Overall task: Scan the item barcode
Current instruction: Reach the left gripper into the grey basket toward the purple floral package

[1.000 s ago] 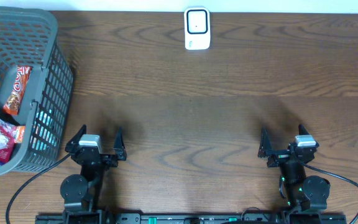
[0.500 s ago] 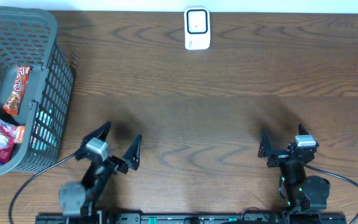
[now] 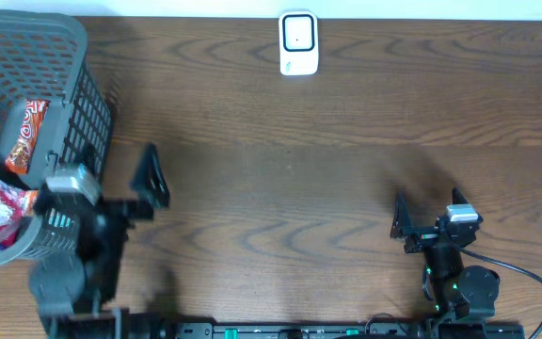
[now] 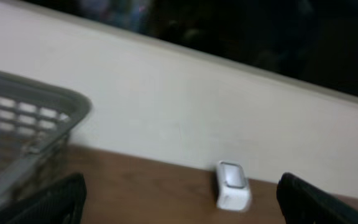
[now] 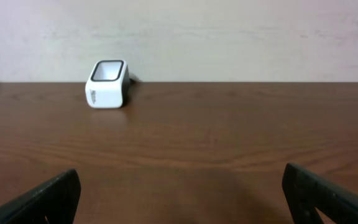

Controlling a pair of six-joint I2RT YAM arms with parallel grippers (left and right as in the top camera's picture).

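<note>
Snack packet (image 3: 24,134) near left gripper (image 4: 188,202)

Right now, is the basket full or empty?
Partly full: a few snack packets lie in the basket, and the rest of it looks bare.

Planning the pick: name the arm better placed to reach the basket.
Left. The left gripper, open, is next to the basket; the right gripper, also open, sits far across the table.

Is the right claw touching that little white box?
Apart. The overhead view shows the right claw near the front, the white box at the far edge, bare table between them.
</note>
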